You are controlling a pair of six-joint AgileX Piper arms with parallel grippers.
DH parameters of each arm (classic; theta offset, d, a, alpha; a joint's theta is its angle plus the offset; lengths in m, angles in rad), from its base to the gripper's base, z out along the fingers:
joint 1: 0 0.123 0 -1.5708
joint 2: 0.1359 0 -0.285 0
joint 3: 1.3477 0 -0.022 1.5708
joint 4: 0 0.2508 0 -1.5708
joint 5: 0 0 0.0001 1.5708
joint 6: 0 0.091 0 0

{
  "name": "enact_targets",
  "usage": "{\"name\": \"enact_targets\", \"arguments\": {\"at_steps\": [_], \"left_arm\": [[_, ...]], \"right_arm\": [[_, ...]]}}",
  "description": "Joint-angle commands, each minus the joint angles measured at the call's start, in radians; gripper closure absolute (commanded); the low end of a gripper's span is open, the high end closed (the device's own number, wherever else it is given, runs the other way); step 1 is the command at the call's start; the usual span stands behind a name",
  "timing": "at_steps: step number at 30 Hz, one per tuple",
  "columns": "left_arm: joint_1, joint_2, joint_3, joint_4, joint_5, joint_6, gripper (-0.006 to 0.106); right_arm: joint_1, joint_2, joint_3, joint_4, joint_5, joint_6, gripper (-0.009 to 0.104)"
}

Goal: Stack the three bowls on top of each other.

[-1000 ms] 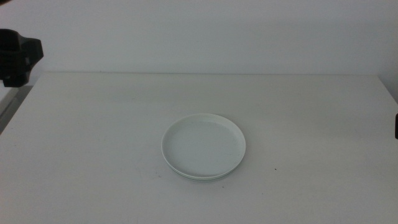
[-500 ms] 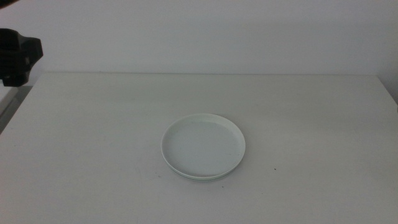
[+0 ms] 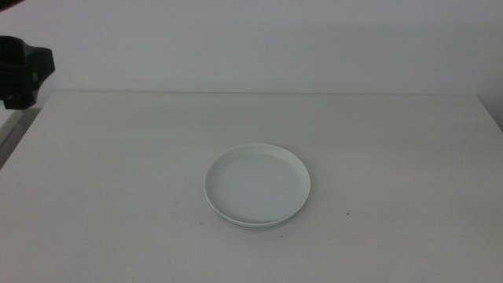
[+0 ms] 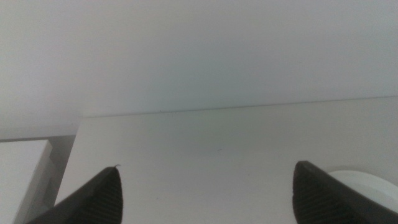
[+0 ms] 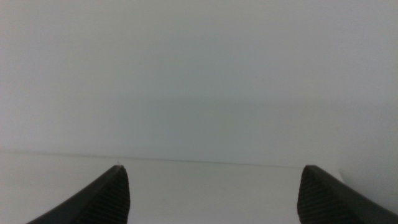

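Middle view: white bowl [image 3: 257, 184] hides lower bowls; rims peek.

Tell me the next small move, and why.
Probably just to keep drawing the right arm back: the white bowl already sits on top of the stack, a lower bowl's rim peeking out beneath. The left gripper and right gripper are open, clear of it.

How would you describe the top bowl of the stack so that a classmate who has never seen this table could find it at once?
Look at the plain white table; the only stack sits just right of its centre, towards the near edge. The uppermost piece is a shallow, round white plastic bowl with a low rim. Unlike the bowls nested beneath, which show only as thin rim edges at the front, its whole inside is visible.
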Motion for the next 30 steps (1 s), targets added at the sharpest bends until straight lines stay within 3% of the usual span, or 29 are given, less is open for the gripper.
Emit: {"name": "enact_targets", "arguments": {"at_steps": [1,6,20,26,30], "left_arm": [[0.003,-0.004,0.005,0.007,-0.020,-0.002,0.007],[0.003,-0.004,0.005,0.007,-0.020,-0.002,0.007],[0.003,-0.008,0.007,0.007,-0.028,-0.002,0.007],[0.003,-0.144,0.027,-0.003,-0.036,-0.002,0.007],[0.003,-0.292,0.194,-0.003,-0.117,-0.002,0.007]], "right_arm": [[-0.007,-0.010,0.024,-0.041,-0.055,0.089,0.002],[-0.007,-0.010,0.026,-0.024,-0.053,0.192,0.002],[-0.007,-0.010,0.085,-0.037,-0.050,0.192,0.002],[-0.007,-0.081,0.219,-0.092,-0.056,0.192,0.002],[-0.007,-0.190,0.371,-0.133,-0.092,0.192,0.002]]}}
